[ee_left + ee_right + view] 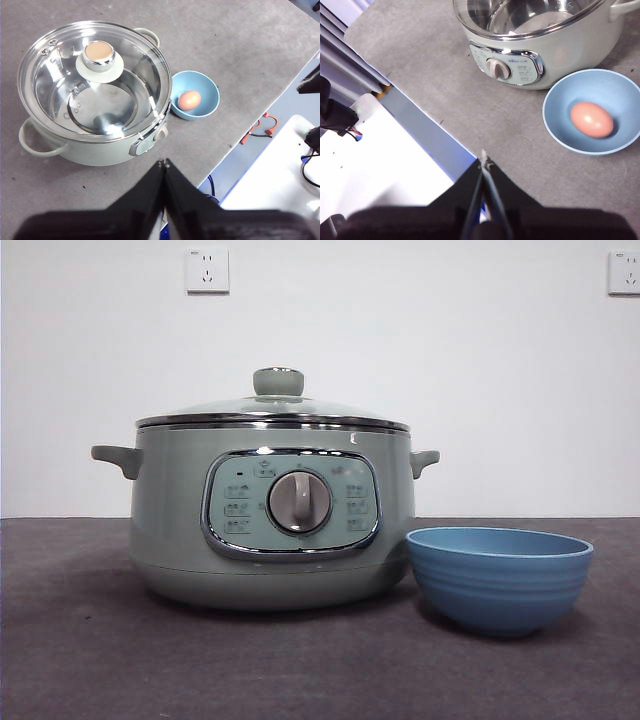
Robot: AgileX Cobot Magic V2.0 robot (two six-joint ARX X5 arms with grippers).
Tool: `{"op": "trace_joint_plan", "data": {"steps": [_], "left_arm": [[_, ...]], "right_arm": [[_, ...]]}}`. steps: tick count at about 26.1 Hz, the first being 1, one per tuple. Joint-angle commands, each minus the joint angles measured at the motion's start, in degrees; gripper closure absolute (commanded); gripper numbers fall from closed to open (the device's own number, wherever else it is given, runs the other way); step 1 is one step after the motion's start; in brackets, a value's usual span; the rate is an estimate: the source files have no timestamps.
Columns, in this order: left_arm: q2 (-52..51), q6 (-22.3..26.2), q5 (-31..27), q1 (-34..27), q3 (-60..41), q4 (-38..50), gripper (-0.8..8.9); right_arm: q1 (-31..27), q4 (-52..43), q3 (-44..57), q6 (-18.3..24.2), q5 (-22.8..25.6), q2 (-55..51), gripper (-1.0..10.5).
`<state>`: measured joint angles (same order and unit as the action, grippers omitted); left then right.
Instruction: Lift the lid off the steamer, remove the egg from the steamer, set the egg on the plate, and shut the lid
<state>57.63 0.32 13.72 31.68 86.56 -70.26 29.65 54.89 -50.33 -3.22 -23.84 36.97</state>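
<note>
Grey surface [80, 660] carries everything. Steamer [175, 520] upright, panel facing front camera. Lid [130, 95] seated on its rim, closed. Plate [560, 112] just beside steamer, on the panel side. Egg [591, 119] lies in plate. Left tool [164, 162] and right tool [484, 159] both pinched together, empty, off the pot.

This looks like a robot lab or test room set up with kitchen props, not a real kitchen. A bare white wall [400, 330] carries two plain power sockets [207, 270], and the table [90, 640] is covered with dark grey felt-like matting. Beside the table edge, the wrist views show a white equipment surface [280, 170] with loose black and orange cables [260, 131] trailing below it.
</note>
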Motion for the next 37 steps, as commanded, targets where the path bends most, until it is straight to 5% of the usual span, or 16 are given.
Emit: {"op": "trace_joint_plan", "data": {"steps": [1,15,19,25,29,37], "left_arm": [[-0.07,-0.13,-0.07,0.20,-0.17,0.09,8.16],[0.00,-0.13,-0.07,0.20,-0.17,0.11,8.16],[-0.22,3.91,-1.64,-0.87,-0.17,2.58,8.16],[-4.24,13.33,0.55,-10.93,-2.82,23.17,8.16],[-10.73,13.40,6.51,-20.72,-11.56,40.37,8.16],[-26.86,13.22,5.05,-30.56,-39.74,63.23,8.16]], "right_arm": [[0.09,-0.17,0.24,0.28,0.15,0.00,9.5],[0.09,-0.17,0.24,0.28,0.15,0.00,9.5],[0.07,-0.17,0.24,0.28,0.15,0.00,9.5],[0.09,-0.15,0.24,0.28,0.15,0.00,9.5],[0.07,-0.17,0.24,0.28,0.15,0.00,9.5],[0.07,-0.17,0.24,0.28,0.15,0.00,9.5]]}}
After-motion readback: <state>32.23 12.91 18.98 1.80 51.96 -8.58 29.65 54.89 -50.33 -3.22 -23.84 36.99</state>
